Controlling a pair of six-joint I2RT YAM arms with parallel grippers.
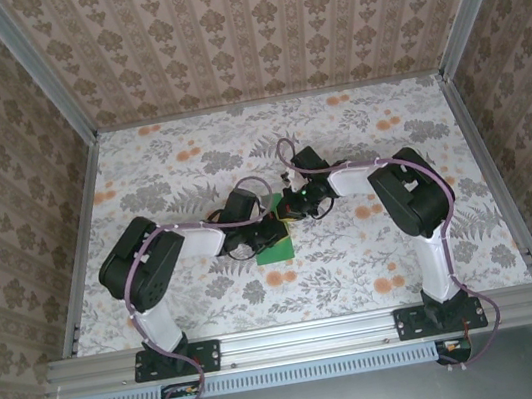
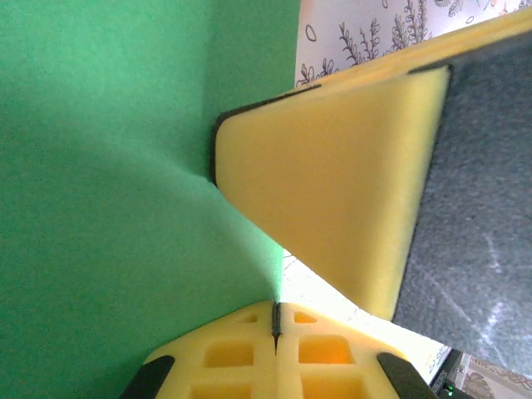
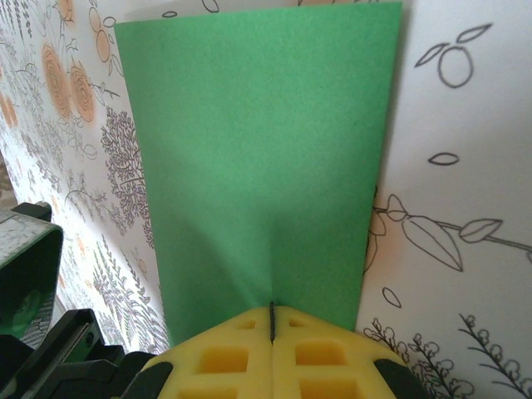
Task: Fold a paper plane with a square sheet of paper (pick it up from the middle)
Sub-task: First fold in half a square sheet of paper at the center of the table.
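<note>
The square sheet of paper (image 1: 275,245) is bright green and lies near the middle of the table, between the two grippers. In the right wrist view the sheet (image 3: 258,158) stretches away as a plain flat rectangle. My right gripper (image 3: 272,320) is shut on the middle of its near edge. In the left wrist view the paper (image 2: 108,191) covers the left half, and my left gripper (image 2: 276,320) is shut on its edge. A yellow finger of the right gripper (image 2: 332,183) stands close in front of it. From above, the left gripper (image 1: 266,223) and right gripper (image 1: 288,207) meet over the sheet's right edge.
The table carries a floral-patterned cloth (image 1: 376,253) and is boxed in by wallpapered walls (image 1: 259,28) on three sides, with a metal rail (image 1: 308,335) along the near edge. Part of the left arm (image 3: 29,274) shows dark at the lower left of the right wrist view.
</note>
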